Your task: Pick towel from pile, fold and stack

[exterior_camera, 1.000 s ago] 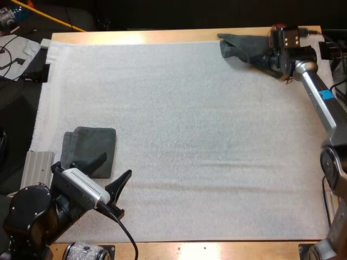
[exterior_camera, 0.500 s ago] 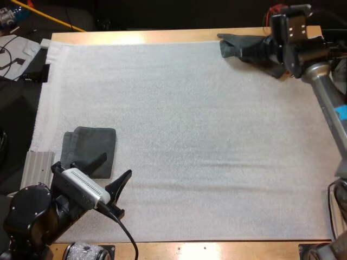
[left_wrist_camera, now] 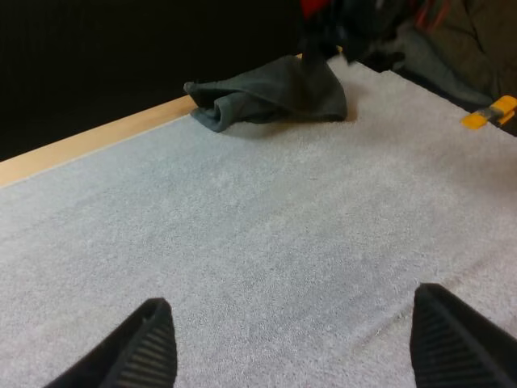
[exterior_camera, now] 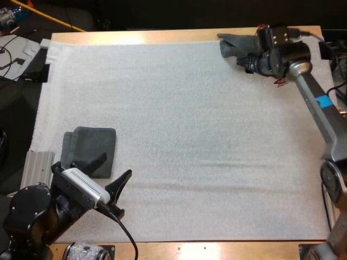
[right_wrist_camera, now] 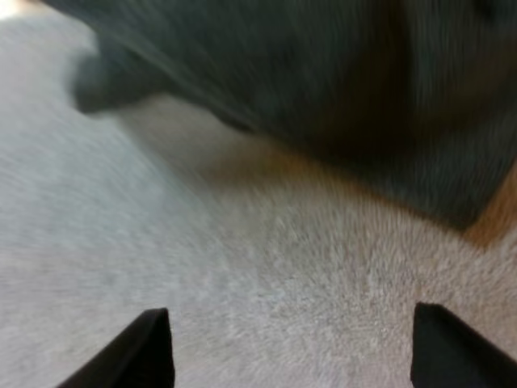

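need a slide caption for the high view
Right gripper open at the crumpled towel in the mat's far right corner; left gripper open near the folded stack.

Robot lab: mat-covered wooden table (exterior_camera: 162, 36)

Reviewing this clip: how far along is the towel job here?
Done: one folded towel lies at the near left of the mat. In hand: the right claw, open, is at the crumpled towel by the mat's far edge but grips nothing yet. The left claw hangs open near the folded towel. Left: grasp, fold and stack the crumpled towel.
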Available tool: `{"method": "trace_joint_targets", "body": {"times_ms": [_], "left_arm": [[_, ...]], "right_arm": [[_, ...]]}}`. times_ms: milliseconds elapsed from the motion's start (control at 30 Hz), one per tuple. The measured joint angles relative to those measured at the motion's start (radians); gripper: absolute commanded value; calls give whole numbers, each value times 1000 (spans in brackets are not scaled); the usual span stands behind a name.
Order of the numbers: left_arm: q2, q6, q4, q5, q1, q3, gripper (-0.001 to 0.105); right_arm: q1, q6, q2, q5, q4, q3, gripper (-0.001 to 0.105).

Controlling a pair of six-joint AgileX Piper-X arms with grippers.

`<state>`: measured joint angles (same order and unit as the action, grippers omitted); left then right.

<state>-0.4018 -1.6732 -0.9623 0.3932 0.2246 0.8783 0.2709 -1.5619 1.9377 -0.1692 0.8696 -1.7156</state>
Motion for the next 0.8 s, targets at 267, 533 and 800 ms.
{"method": "trace_joint_targets", "body": {"times_ms": [267, 533, 800], "left_arm": [[0, -3, 0, 4, 0, 0, 59], [0, -3, 0, 1, 0, 0, 59], [0, -11, 0, 1, 0, 0, 59]], "right_arm": [[-35, 54, 134, -16, -63, 0, 59], [-92, 104, 184, -34, -172, -6, 59], [-126, 147, 235, -16, -252, -7, 59]]}}
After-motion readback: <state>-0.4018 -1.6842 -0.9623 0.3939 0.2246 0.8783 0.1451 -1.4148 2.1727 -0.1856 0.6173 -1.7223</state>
